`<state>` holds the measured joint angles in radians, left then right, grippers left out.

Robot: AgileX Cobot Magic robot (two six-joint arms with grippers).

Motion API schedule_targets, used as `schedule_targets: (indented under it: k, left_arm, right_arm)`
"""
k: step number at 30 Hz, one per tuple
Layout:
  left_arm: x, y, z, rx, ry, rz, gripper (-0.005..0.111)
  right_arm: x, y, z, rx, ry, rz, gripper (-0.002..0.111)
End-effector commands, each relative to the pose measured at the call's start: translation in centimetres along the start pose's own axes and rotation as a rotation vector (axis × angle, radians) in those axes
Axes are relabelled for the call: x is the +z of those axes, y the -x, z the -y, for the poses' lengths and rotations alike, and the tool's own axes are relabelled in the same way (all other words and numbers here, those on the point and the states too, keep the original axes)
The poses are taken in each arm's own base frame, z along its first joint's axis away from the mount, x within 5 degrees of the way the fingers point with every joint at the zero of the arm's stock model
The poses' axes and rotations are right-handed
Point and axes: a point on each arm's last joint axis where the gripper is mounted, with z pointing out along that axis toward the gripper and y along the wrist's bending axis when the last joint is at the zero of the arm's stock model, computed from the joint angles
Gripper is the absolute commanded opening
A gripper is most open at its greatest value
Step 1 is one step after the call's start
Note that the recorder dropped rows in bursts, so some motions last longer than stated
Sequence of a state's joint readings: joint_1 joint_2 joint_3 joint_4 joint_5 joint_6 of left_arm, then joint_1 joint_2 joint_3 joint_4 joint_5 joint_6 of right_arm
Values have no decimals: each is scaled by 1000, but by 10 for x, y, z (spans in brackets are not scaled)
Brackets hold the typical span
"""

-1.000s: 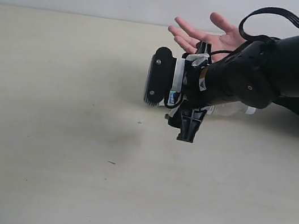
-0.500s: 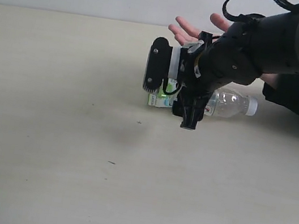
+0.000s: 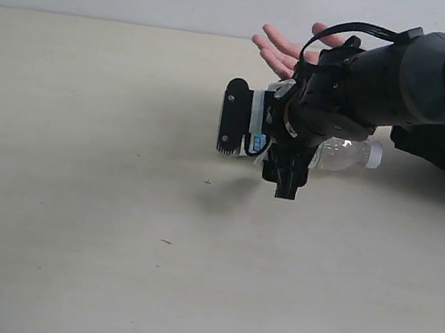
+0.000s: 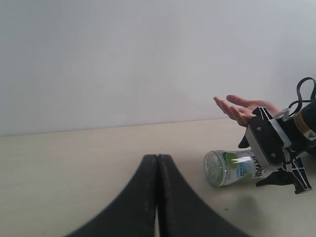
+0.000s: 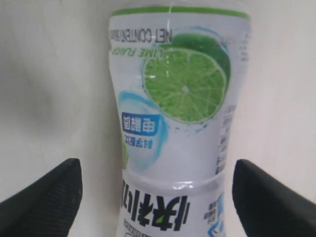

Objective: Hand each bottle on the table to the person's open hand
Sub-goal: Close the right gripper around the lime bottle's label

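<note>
Right gripper (image 5: 158, 197) now lower: fingers spread astride lime bottle (image 5: 182, 89), no grip | left gripper (image 4: 157, 197) closed, empty | you close next.

The bottle (image 5: 173, 123) is glossy clear plastic with a printed label; the table (image 3: 66, 234) looks matt.

"Left gripper (image 4: 157, 160)?"
"Jaws pressed together, empty."
"The lime bottle (image 4: 228, 168)?"
"Lying sideways on the bench (image 4: 74, 163). The right gripper (image 4: 279, 160) is over it, jaws spread, and the open hand (image 4: 243, 106) is behind."
</note>
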<state>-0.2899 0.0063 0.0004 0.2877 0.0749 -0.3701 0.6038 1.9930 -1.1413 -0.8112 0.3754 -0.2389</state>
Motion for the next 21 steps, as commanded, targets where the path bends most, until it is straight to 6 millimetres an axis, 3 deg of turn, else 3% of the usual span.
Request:
schedule_targets:
  k: [1, 21]
  left_arm:
    - [-1, 1, 0, 1, -4, 15, 0]
    - [-1, 1, 0, 1, -4, 15, 0]
  right_arm:
    - [-1, 4, 3, 5, -20, 36, 79]
    - [-1, 6, 5, 13, -37, 55, 78]
